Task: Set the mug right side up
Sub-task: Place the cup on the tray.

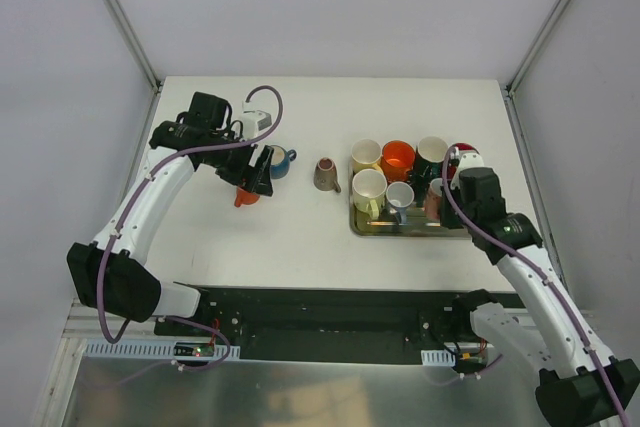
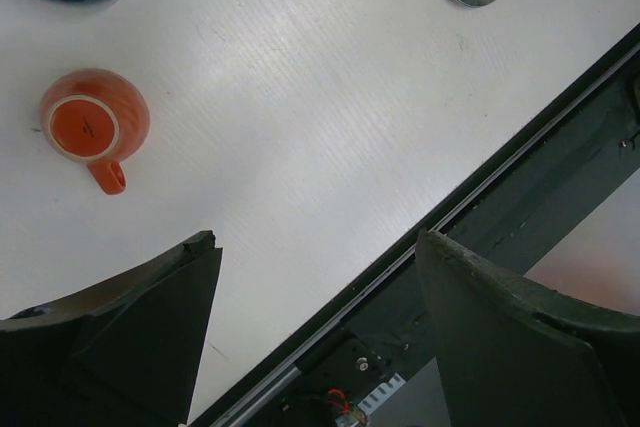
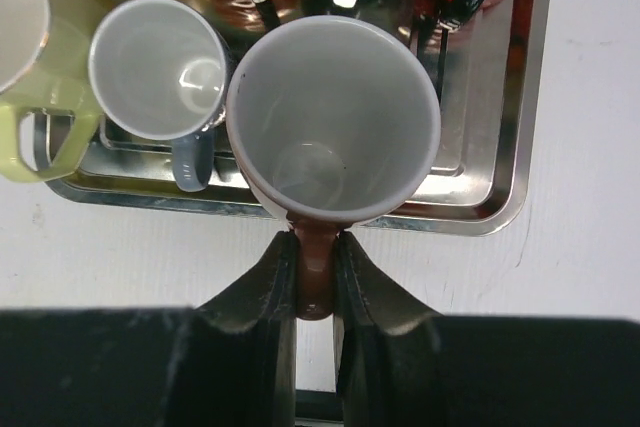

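Note:
A small orange mug (image 2: 93, 122) stands upside down on the white table, base up, handle pointing toward the near edge; it also shows in the top view (image 1: 246, 197). My left gripper (image 2: 315, 242) hovers open above and beside it (image 1: 258, 175), with nothing between its fingers. A brown mug (image 1: 325, 174) rests mouth down at the table's middle. My right gripper (image 3: 316, 247) is shut on the brown handle (image 3: 317, 277) of a brown mug with a white inside (image 3: 333, 117), held mouth up at the front right of the steel tray (image 3: 500, 217).
The tray (image 1: 400, 230) holds several upright mugs: yellow (image 1: 366, 155), orange (image 1: 398, 157), dark green (image 1: 432, 152), red (image 1: 462, 155), cream (image 1: 369, 189), a small grey one (image 3: 160, 72). A blue mug (image 1: 280, 160) stands upside down by the left gripper. A black rail (image 2: 520, 187) runs along the near edge.

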Robot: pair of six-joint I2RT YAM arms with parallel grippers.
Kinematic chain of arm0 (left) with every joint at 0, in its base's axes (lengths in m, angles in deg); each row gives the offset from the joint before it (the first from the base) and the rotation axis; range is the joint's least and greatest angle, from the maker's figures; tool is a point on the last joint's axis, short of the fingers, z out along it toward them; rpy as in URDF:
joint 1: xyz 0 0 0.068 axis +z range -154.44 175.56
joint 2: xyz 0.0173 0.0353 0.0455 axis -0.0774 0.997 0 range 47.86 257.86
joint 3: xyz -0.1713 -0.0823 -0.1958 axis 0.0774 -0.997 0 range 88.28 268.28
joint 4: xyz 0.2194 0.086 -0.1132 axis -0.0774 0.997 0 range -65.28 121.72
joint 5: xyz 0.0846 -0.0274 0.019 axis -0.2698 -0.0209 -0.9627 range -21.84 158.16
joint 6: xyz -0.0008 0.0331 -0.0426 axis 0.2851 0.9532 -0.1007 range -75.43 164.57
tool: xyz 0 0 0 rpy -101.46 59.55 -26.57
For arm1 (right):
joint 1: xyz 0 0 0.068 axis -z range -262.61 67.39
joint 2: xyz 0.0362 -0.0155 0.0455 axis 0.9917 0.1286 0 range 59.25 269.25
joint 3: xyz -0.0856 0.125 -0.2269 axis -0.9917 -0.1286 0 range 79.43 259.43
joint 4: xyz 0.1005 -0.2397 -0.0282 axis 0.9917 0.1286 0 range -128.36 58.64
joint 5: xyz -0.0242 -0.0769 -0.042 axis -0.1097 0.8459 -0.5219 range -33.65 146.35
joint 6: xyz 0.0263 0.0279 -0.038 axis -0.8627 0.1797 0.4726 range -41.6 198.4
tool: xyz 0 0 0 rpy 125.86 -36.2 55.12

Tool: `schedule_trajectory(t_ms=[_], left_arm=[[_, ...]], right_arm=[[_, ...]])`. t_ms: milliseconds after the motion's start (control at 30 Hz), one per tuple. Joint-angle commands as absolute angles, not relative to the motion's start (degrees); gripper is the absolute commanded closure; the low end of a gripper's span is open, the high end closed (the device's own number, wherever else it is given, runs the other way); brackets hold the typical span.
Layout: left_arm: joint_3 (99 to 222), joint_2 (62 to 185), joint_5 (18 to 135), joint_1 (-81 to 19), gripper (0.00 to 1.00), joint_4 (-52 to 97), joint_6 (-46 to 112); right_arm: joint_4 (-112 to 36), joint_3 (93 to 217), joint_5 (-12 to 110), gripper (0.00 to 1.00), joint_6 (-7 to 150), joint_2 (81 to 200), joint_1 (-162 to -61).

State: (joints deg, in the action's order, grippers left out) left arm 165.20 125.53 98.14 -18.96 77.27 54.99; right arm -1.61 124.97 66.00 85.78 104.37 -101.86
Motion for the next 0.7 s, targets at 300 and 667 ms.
schedule_trajectory(t_ms=[300, 667], left_arm=[[165.7, 122.9, 100.9, -16.1, 0.20, 77.2, 53.3], [165.1, 122.1, 102.1, -14.5, 0.20, 77.2, 52.9]], right_arm=[[-20.9, 117.8, 63.1, 1.00, 92.5, 108.7, -100.7], [-26.3, 113.2, 62.2, 1.00, 95.0, 110.0, -99.9]])
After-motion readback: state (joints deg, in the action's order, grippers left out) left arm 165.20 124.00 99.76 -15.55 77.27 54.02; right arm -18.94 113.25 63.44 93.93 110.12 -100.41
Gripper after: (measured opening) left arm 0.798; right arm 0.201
